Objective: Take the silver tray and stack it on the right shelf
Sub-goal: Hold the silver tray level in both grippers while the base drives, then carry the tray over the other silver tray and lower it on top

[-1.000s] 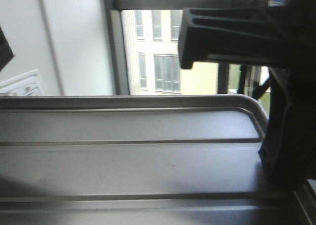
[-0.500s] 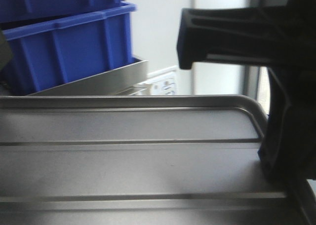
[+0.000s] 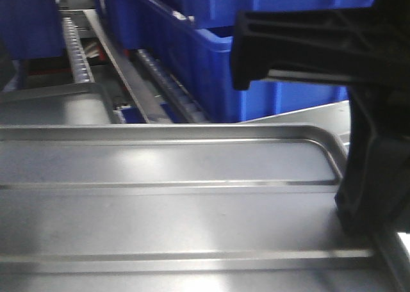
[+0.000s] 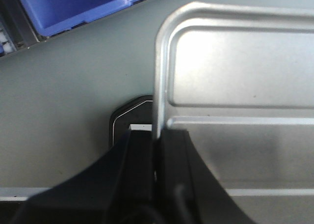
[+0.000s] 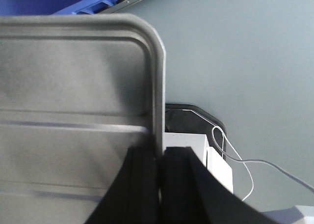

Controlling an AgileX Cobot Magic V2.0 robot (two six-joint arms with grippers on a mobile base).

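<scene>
Mid-carry, left gripper (image 4: 158,138) and right gripper (image 5: 160,154) had the silver tray (image 3: 192,205) pinched by its rims; next it needed lining up with the right shelf (image 3: 75,48) far ahead

My left pincer (image 4: 157,138) is clamped on the side rim of the silver tray (image 4: 235,62). One black finger (image 4: 140,155) sits outside the rim and the other inside, over the tray, with the rim pinched in the narrow slit between them. My right pincer (image 5: 159,155) grips the opposite rim the same way, a finger on each side of the edge, closed tight. In the front view its black body fills the right side, over the tray's corner.
</scene>
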